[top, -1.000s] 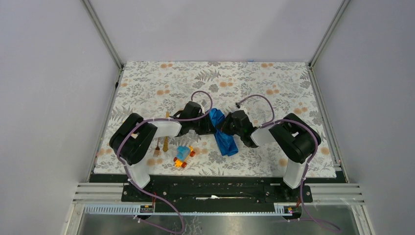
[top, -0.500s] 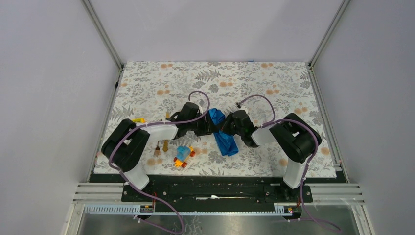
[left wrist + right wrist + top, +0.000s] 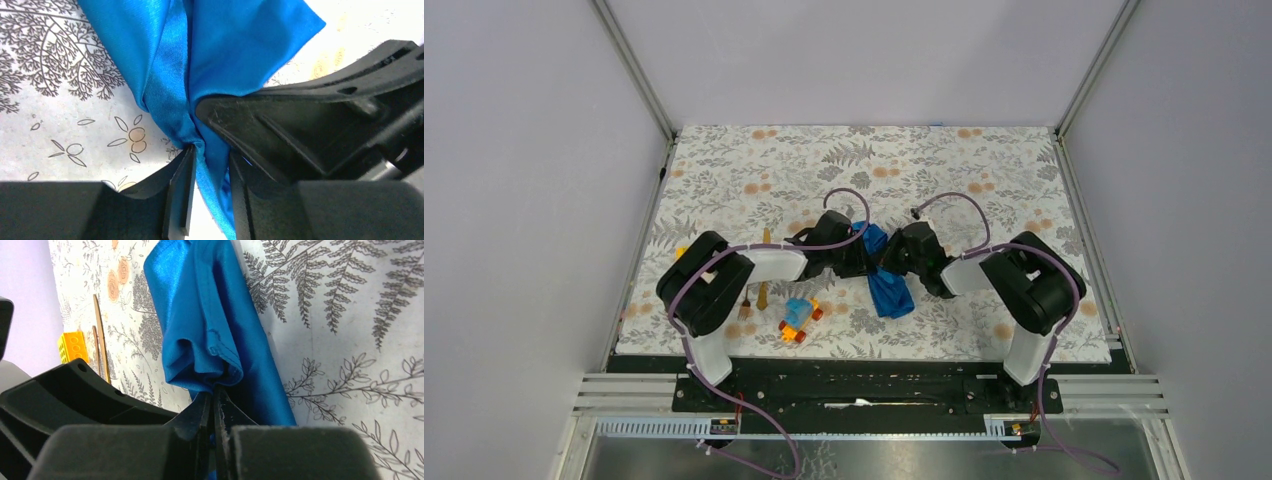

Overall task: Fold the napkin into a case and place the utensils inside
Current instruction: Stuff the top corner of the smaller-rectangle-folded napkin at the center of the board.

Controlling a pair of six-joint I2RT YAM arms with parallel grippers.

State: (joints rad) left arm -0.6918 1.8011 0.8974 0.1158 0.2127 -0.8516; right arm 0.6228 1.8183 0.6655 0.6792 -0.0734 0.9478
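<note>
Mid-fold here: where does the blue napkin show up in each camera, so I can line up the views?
Top external: napkin bunched near mid-table, slightly toward the near edge.
Left wrist: upper centre, a fold running down between the left pincer fingers.
Right wrist: centre, its bunched edge pinched in the right pincer.
Shared landmark: the leaf-print table cover beneath it in all three.

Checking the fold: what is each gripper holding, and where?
Right gripper pinches the napkin at a bunched edge. Left gripper only straddles a fold, jaws not clamped.
</note>
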